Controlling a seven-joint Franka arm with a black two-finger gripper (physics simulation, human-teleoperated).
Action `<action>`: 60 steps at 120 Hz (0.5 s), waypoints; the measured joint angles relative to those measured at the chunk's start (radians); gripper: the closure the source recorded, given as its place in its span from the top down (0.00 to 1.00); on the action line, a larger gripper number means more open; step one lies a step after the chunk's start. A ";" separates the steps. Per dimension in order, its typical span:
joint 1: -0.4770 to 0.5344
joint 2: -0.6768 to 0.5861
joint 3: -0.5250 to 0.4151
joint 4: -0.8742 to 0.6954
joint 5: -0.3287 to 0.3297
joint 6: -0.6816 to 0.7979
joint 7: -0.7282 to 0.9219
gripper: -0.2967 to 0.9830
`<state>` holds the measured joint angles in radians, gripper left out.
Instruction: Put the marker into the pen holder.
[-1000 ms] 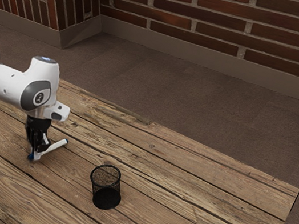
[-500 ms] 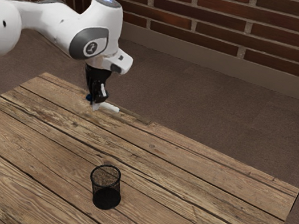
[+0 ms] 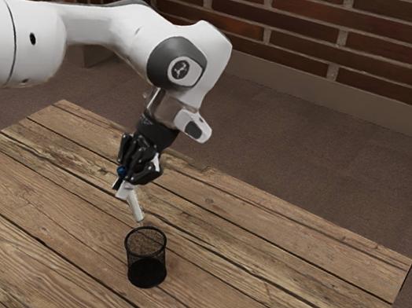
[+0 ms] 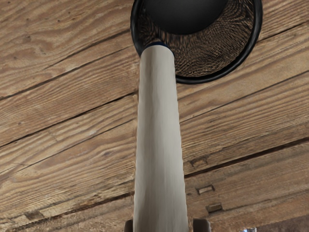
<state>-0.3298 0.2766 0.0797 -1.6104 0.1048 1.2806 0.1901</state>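
Marker (image 3: 134, 204), just one, clamped in one hand (image 3: 127, 186), near one pen holder (image 3: 159, 262)

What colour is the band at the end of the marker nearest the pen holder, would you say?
Dark blue; the wrist view shows it best.

Soft, even light across table (image 3: 291, 257); brick wall (image 3: 311, 9) dimmer.
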 joint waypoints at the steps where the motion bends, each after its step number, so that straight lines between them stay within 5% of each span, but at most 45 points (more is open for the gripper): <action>1: -0.002 -0.003 -0.001 -0.002 -0.001 -0.006 -0.002 0.17; 60: -0.040 0.070 -0.004 0.004 -0.017 -0.029 -0.100 0.17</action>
<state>-0.3702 0.3468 0.0757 -1.6059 0.0875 1.2516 0.0897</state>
